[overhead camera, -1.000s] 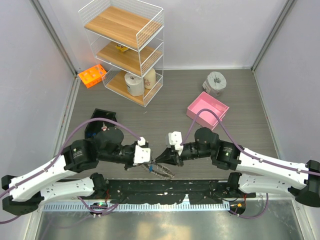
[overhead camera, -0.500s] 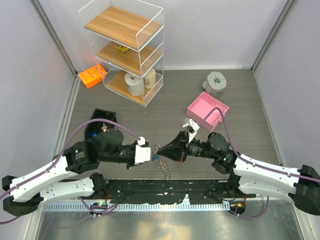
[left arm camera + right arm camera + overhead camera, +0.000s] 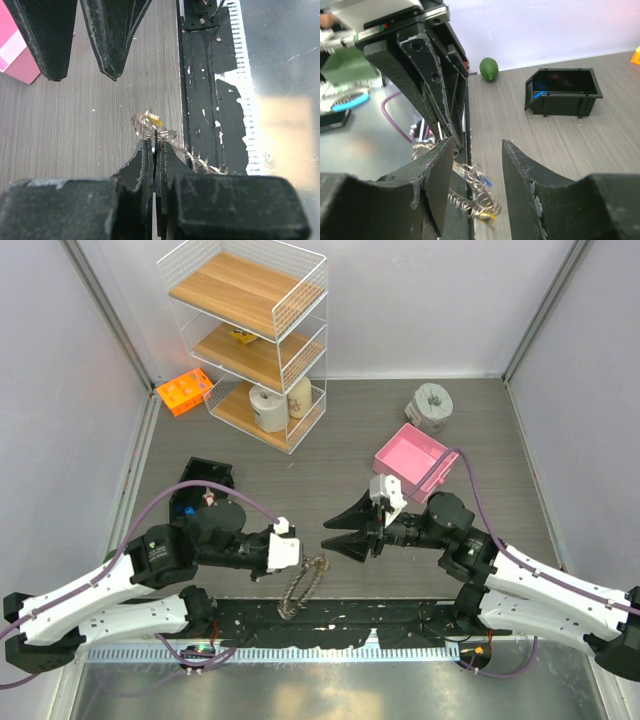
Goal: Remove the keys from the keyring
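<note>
The left gripper (image 3: pixel 155 142) is clamped on the keyring (image 3: pixel 297 590), which droops limply at the near edge of the table (image 3: pixel 330 455). The right gripper (image 3: pixel 335 533) gapes empty just beside it. The keys (image 3: pixel 150 121) look light and slippery, so they are probably best pinched by one flat head.

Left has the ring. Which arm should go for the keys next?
Right. The right gripper is open, empty and faces the keys; the left gripper is shut on the keyring and should probably just steady it.

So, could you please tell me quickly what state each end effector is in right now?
Left end effector: closed on the keyring.
Right end effector: open, holding nothing.
</note>
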`<state>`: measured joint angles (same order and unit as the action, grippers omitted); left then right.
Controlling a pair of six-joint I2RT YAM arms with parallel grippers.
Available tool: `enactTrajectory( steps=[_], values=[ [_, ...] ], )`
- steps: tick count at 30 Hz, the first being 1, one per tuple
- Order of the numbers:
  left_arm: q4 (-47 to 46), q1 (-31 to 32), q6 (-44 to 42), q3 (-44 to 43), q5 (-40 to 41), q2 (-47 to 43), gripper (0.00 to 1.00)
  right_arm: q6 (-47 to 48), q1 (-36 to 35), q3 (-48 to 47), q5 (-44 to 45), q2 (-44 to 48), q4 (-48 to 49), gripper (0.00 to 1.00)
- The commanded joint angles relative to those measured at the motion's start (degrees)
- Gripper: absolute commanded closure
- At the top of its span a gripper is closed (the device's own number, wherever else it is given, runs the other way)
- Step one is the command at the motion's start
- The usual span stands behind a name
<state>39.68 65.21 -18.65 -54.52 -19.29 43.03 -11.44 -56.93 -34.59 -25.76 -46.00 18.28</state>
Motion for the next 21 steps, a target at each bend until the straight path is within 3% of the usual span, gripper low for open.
enactTrajectory(
  steps=[1,5,21],
  values=[
    [-3.38,0.18,-0.42,-1.02,-1.54,-0.40,1.00,17.85,-0.03,-7.85,-6.05,-1.10,-16.33,0.52],
    [-3.38,0.18,-0.42,-1.02,-1.72,-0.22,1.00,19.44,-0.73,-11.20,-6.50,-3.22,-21.62,0.54],
    [-3.30,0.18,-0.59,-1.29,-1.80,-0.92,1.00,14.96,-8.11,-12.43,-3.60,-6.91,-18.63,0.62]
  ],
)
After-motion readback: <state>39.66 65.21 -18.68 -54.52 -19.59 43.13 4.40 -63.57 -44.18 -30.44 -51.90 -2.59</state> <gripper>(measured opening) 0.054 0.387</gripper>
